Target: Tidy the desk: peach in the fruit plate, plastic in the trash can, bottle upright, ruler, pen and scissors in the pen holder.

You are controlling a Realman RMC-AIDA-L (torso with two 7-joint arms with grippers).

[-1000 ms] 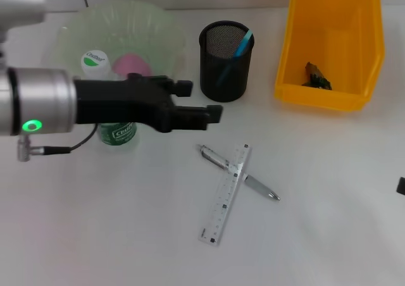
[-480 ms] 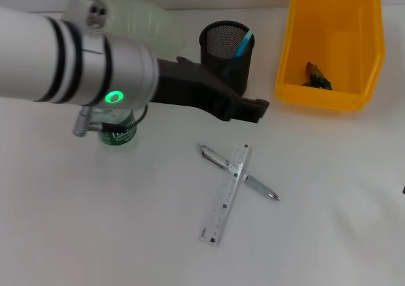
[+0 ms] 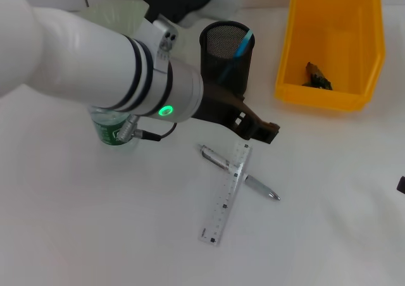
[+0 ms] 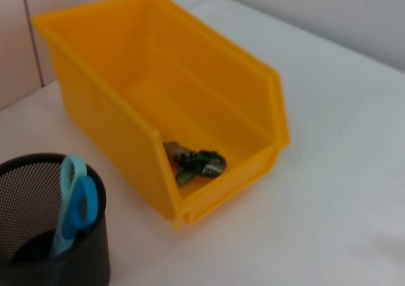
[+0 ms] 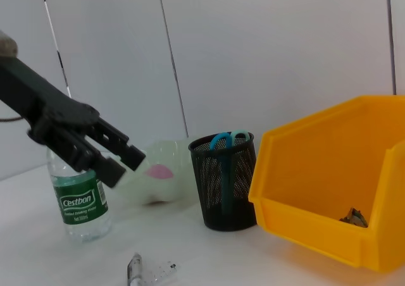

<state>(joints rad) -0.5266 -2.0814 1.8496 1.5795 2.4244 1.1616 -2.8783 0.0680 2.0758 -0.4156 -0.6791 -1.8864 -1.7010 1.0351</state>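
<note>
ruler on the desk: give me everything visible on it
The ruler looks like clear plastic with dark graduation marks along its length. It lies flat on the white desk, running diagonally, its far end nearer the pen holder. It rests across a silver pen, the two forming an X. The left tool is above its far end, not touching it.

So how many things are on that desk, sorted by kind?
Containers: 3 — fruit plate, pen holder, yellow bin
Stationery: 3 — scissors, pen, ruler
Bottles: 1 — bottle
Fruit: 1 — peach
Scrap: 1 — crumpled plastic, in the bin
Total: 9, not counting the left gripper above the ruler.
</note>
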